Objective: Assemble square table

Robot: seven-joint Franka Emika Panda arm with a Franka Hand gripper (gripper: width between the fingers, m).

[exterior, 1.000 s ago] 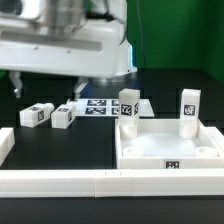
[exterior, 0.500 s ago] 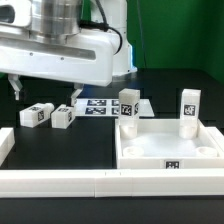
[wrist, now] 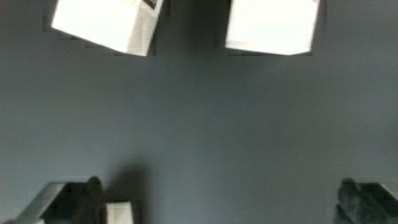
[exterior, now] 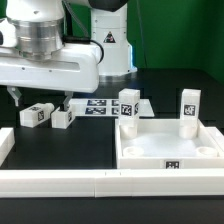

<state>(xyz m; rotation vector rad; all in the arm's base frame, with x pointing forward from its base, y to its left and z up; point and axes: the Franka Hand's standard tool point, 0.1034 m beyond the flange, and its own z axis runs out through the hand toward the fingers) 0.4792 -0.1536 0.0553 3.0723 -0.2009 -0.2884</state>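
Exterior view: the gripper [exterior: 38, 100] hangs low over the dark table [exterior: 90, 142], on the exterior view's left side. Its two dark fingers [exterior: 15, 96] are spread wide apart and nothing is between them, so it is released. Just under it two short white legs lie on their sides next to each other, the first lying leg [exterior: 36, 115] and the second lying leg [exterior: 63, 118]. I cannot tell if the fingers touch them.

The table top [exterior: 140, 162], a white square panel with a raised rim, lies flat on the exterior view's right side. One standing leg [exterior: 128, 104] is upright at its far corner on the left, and the other standing leg [exterior: 190, 103] is upright at its far corner on the right. How firmly they sit in the sockets is not visible.

The marker board [exterior: 100, 106] lies flat behind the lying legs. A long white rail [exterior: 90, 185] runs along the near edge of the table.

The wrist view looks down on the dark table, with the ends of both lying legs ahead of the fingertips [wrist: 71, 205], and the gap between the fingertips is wide.
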